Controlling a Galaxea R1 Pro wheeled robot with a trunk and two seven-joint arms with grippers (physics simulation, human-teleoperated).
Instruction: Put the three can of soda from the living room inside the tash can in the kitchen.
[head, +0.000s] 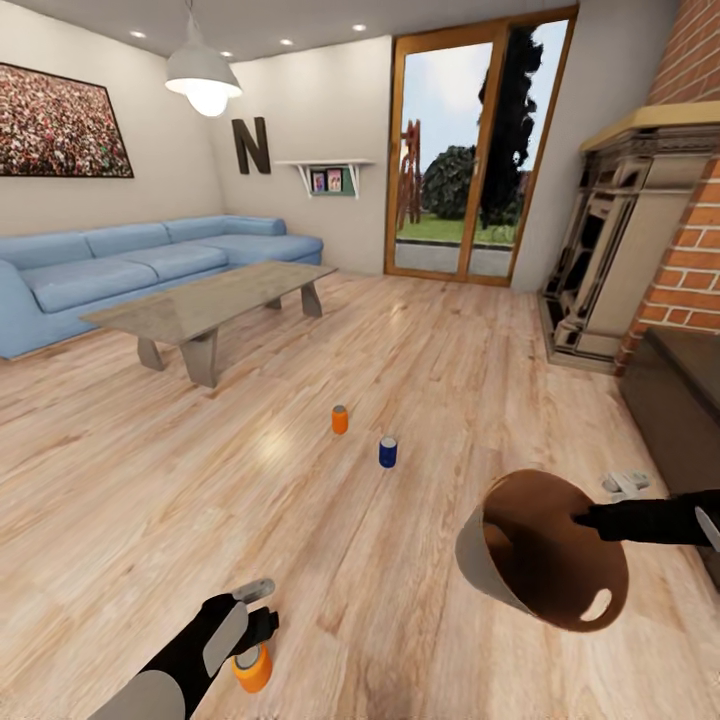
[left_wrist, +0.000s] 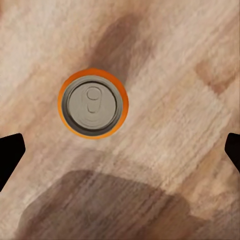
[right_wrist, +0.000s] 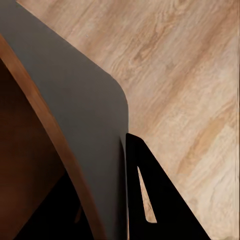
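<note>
Three soda cans stand upright on the wood floor of the living room. One orange can (head: 340, 420) and the dark blue can (head: 388, 452) are mid-floor, close together. The second orange can (head: 252, 668) (left_wrist: 93, 103) sits directly beneath my left gripper (head: 258, 610) (left_wrist: 120, 152), which hovers above it, open, its black fingertips (left_wrist: 10, 155) wide apart and clear of the can. My right gripper (head: 585, 520) is shut on the rim of the trash can (head: 540, 555), holding it tilted off the floor, brown inside facing the camera. The grey outer wall (right_wrist: 85, 120) lies against a black finger (right_wrist: 155, 200).
A grey low table (head: 210, 300) and blue corner sofa (head: 120, 265) stand at the far left. The brick fireplace (head: 640, 230) and a dark cabinet (head: 680, 400) line the right side. A small white object (head: 625, 485) lies on the floor by the cabinet. The glass door (head: 470, 150) is straight ahead.
</note>
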